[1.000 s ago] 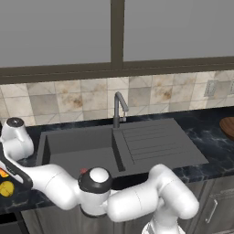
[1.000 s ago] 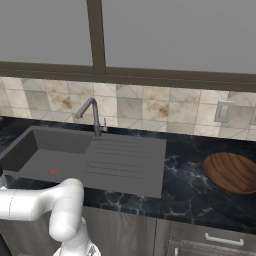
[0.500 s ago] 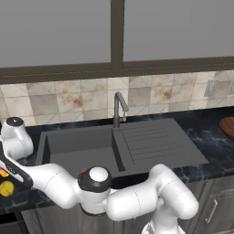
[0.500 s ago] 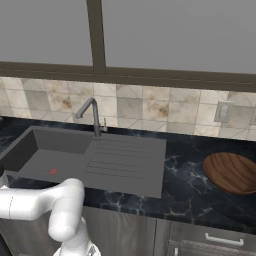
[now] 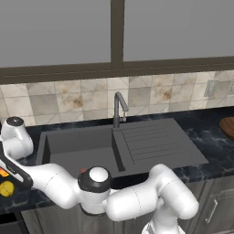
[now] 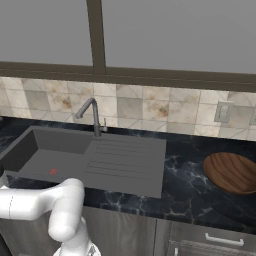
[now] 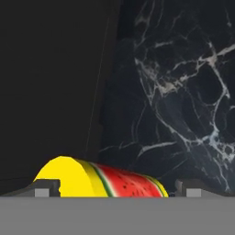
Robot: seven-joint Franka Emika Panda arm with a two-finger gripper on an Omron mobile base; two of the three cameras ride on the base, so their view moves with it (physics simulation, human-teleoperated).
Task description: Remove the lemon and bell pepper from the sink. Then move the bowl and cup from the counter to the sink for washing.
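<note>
The gripper stood wide open w/ the cup between its 2 fingertips at the bottom of the hand view, not yet clamped, probably lined up for a grab toward the sink. The lemon sat at the far left of the left base view, the bowl at the right of the right base view. A red spot lay in the basin; can't tell what. Vs 1 s earlier, nothing shifted.

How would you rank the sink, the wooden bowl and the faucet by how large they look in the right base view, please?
1. sink, largest.
2. wooden bowl.
3. faucet, smallest: thin and further back, so its true size is unsure.
</note>
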